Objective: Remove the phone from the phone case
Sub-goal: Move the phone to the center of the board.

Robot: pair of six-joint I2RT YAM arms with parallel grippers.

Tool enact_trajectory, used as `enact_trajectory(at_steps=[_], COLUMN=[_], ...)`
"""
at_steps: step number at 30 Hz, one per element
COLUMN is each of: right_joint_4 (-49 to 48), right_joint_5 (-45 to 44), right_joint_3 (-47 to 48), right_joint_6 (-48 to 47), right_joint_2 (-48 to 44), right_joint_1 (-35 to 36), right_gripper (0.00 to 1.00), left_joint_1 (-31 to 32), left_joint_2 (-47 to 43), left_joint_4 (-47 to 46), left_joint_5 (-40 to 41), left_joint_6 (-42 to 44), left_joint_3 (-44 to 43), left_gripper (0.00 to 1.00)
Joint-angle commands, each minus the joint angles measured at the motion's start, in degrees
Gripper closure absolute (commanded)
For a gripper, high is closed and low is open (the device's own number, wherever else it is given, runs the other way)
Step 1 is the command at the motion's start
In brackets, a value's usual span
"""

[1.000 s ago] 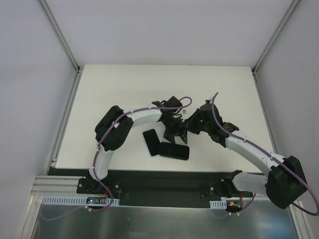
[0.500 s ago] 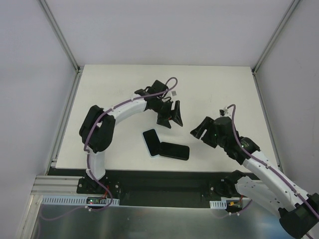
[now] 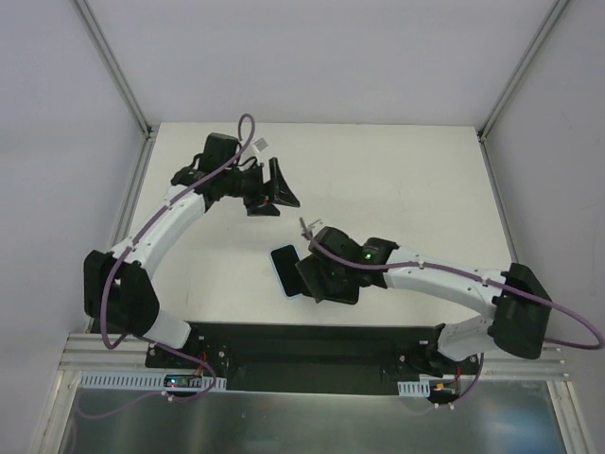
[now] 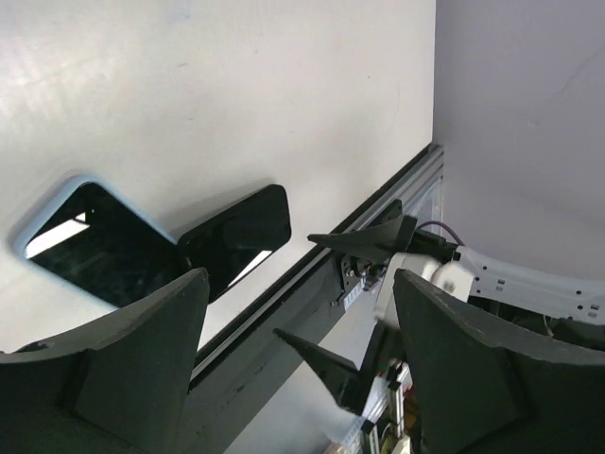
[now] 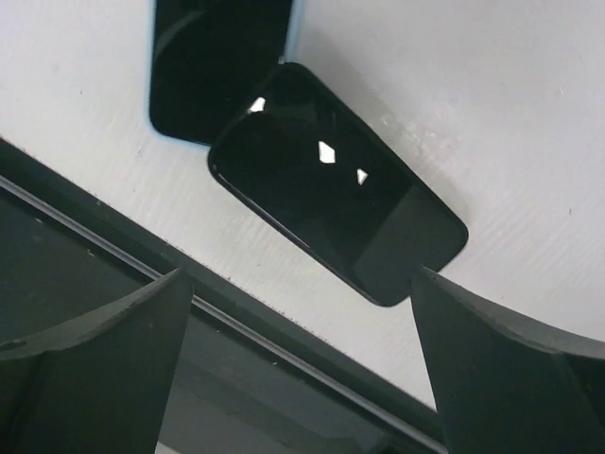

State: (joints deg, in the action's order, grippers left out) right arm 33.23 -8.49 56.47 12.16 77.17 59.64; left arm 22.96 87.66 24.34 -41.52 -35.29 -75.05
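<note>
The phone case (image 3: 283, 268), a dark slab with a pale blue rim, lies flat near the table's front edge. Beside it lies the black glossy phone (image 3: 343, 292), one corner touching the case. In the right wrist view the phone (image 5: 331, 213) lies just beyond the fingertips, with the case (image 5: 217, 66) farther off. My right gripper (image 3: 319, 276) hangs over the phone, open and empty (image 5: 301, 272). My left gripper (image 3: 277, 195) is open and empty, raised behind and to the left; its camera sees the case (image 4: 95, 241) and the phone (image 4: 236, 235) from afar.
The white table (image 3: 406, 180) ends at a black front rail (image 3: 312, 337), which runs close under the right gripper (image 5: 284, 359). Metal frame posts (image 3: 113, 66) stand at the back corners, with white walls around.
The right gripper went from shut to wide open and swung left, down over the phone. The left gripper drew back up and to the left. Phone and case stayed put.
</note>
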Motion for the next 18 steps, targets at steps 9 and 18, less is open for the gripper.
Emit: enact_trajectory(at_steps=[9,18], right_joint_4=[4.47,0.87], right_joint_5=[-6.72,-6.01], right_joint_3=[7.08,4.54], right_joint_6=[-29.64,-12.9], right_joint_2=[18.28,7.4], right_joint_1=[10.14,1.04], right_gripper=[0.04,0.04], left_joint_1=[-12.68,-9.18], left_joint_2=[-11.63,-5.14], left_joint_4=[1.41,1.59], left_joint_5=[-5.33,-3.22], left_joint_6=[2.42,4.61], left_joint_3=[12.11,12.3], left_gripper=[0.21,0.19])
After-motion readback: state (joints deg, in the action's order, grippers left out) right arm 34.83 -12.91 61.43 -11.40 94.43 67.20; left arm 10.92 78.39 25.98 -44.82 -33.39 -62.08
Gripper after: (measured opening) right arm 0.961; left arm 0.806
